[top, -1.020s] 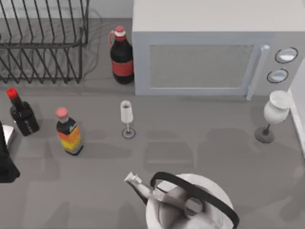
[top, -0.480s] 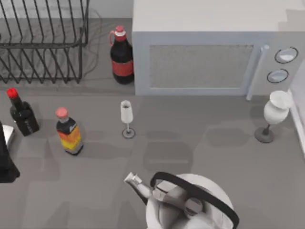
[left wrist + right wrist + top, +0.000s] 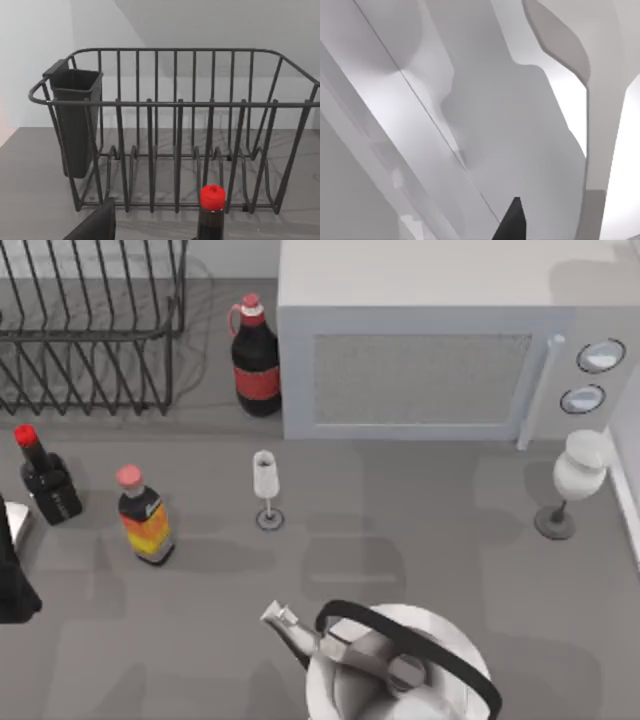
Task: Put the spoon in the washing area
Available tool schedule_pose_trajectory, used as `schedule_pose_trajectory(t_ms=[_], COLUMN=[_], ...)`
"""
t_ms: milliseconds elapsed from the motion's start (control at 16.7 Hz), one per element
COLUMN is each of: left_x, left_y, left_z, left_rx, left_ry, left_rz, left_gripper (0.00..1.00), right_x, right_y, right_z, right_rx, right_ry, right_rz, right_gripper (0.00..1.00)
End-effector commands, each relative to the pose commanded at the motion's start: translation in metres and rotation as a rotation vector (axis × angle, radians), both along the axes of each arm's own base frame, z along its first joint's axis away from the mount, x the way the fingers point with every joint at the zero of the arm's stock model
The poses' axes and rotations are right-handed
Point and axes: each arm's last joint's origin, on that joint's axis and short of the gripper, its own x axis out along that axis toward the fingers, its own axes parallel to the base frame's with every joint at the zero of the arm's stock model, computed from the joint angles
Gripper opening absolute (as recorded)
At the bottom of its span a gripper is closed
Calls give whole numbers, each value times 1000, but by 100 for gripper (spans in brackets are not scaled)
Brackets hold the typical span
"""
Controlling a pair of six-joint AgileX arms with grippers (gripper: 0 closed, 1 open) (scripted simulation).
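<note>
A: Spoon, where is it?
B: Cannot tell. Its place can't be made out in the top view or either wrist view.
A: Left arm?
B: The left arm (image 3: 12, 570) sits at the far left edge of the top view, low down, just below a dark bottle with a red cap (image 3: 45, 480). The left end effector (image 3: 95, 226) is a dark piece at the bottom of its wrist view. Cannot tell whether it is spread or pressed together.
A: What does it face?
B: A black wire dish rack (image 3: 100, 335), upper left of the top view. A dark cutlery holder (image 3: 75, 120) hangs on one end wall. The red-capped bottle stands in front of the rack, apart from it.
A: Right side?
B: The right end effector (image 3: 512, 222) is a dark tip at the bottom of its wrist view, close against pale grey surfaces. State cannot be told either.
A: Rest of the table (image 3: 400, 540)?
B: Cola bottle (image 3: 256, 360) upright between the rack and a grey microwave (image 3: 420, 380), upper middle. Orange-labelled bottle (image 3: 145, 520) centre left. Small stemmed glass (image 3: 265, 485) near the centre. White goblet (image 3: 575, 475) at the right edge. Kettle (image 3: 390, 670) bottom centre, with a black handle and its spout pointing left.
</note>
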Motion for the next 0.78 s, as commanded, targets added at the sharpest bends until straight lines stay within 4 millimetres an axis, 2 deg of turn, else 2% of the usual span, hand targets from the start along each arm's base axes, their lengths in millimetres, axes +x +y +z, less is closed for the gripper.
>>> schedule_pose_trajectory(t_ms=[240,780], left_x=[0,0], left_y=[0,0], left_z=[0,0], left_rx=[0,0], left_ry=[0,0], left_rz=[0,0], left_gripper=[100,100], right_x=[4,7], right_y=[-2,-2], right_z=[-8,-4], right_rx=[-8,-13], right_ry=[-4,-55], right_rz=[-6,-9], right_gripper=[0,0])
